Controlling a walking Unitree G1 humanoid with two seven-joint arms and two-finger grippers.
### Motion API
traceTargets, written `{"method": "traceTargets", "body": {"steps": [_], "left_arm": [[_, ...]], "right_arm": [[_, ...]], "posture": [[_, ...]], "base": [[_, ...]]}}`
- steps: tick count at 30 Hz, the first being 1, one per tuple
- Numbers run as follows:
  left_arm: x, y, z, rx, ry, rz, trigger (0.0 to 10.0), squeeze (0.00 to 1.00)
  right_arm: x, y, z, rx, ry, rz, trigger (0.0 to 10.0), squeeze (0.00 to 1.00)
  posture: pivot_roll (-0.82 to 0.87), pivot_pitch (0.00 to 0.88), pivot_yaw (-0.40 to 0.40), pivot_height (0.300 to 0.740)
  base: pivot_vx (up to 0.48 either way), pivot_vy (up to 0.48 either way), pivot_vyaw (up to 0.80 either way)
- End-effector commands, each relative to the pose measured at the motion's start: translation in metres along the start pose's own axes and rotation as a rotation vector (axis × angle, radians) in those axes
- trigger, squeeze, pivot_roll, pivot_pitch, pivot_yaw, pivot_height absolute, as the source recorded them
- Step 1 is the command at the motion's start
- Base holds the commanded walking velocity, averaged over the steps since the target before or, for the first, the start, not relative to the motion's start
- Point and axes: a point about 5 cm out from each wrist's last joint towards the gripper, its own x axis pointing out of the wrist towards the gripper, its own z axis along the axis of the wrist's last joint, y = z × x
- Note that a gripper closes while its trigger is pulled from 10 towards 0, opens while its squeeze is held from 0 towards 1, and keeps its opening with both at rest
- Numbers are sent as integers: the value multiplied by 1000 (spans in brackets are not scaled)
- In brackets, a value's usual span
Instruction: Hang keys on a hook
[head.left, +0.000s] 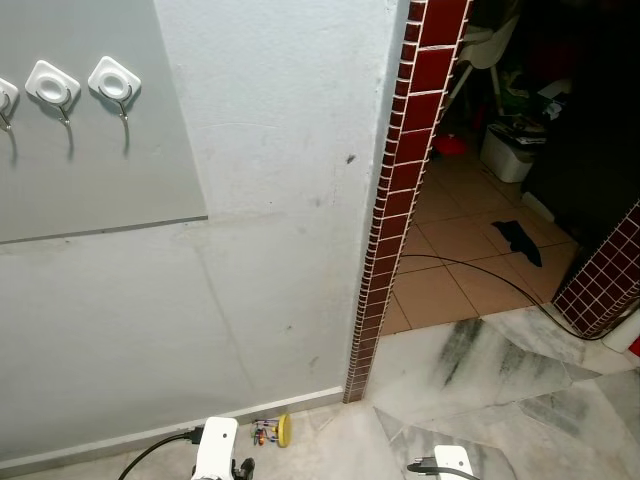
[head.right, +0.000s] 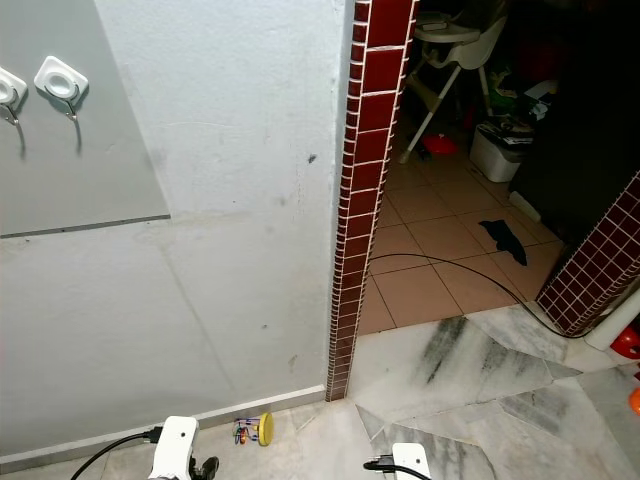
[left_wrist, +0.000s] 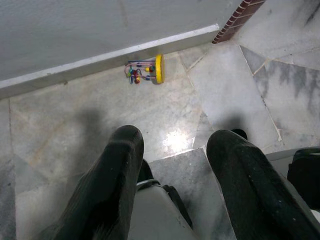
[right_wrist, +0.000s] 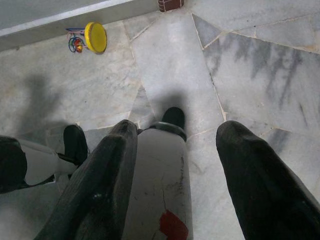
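Where I am standing: I am facing a grey-white wall (head.left: 270, 200), with a dark red tiled pillar edge (head.left: 400, 190) to my right and a tiled room opening beyond it.

Hooks: white wall hooks (head.left: 113, 82) are sitting on a grey panel (head.left: 100, 170) high on the wall, up and to my left. I am counting three in the left eye view, one cut by the frame edge.

Keys: I am not making out any keys. Neither set of jaws is carrying anything, and I cannot tell where they are lying.

Floor clutter: a small toy with a yellow disc and coloured beads (left_wrist: 147, 71) is lying on the marble floor (left_wrist: 225, 85) by the skirting, just ahead of my left arm. I am judging it a toy, not keys, though the detail is small.

Left jaws: my left gripper (left_wrist: 175, 165) is hanging low, pointing down at the floor, the two black fingers spread apart and holding nothing.

Right jaws: my right gripper (right_wrist: 175, 160) is hanging the same way, fingers parted, empty, over the marble.

The relation that matters: the hooks are lying well above and left of both jaws, so my left arm is the nearer one. The hook prongs are pointing down and outward from the wall, so I am judging a key ring would need to come in from above.

Step in hand: I am judging the task barely begun; finding the keys comes first.
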Motion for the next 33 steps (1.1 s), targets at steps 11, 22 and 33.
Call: {"method": "traceTargets", "body": {"steps": [11,22,33], "left_arm": [[-13,31,-29,53,87,52,10000,0],[-12,30,-24,44,64,57,10000,0],[-8,26,-13,0,26,63,10000,0]], "right_arm": [[-7,-15,-16,-176,29,-84,10000,0],[-6,-17,-11,-192,5,-99,10000,0],[-3,-16,3,-217,-22,-85,10000,0]], "posture": [[-96,0,-23,740],[-97,0,-28,740],[-90,0,-45,740]], "base": [[0,0,0],[0,0,0],[0,0,0]]}}
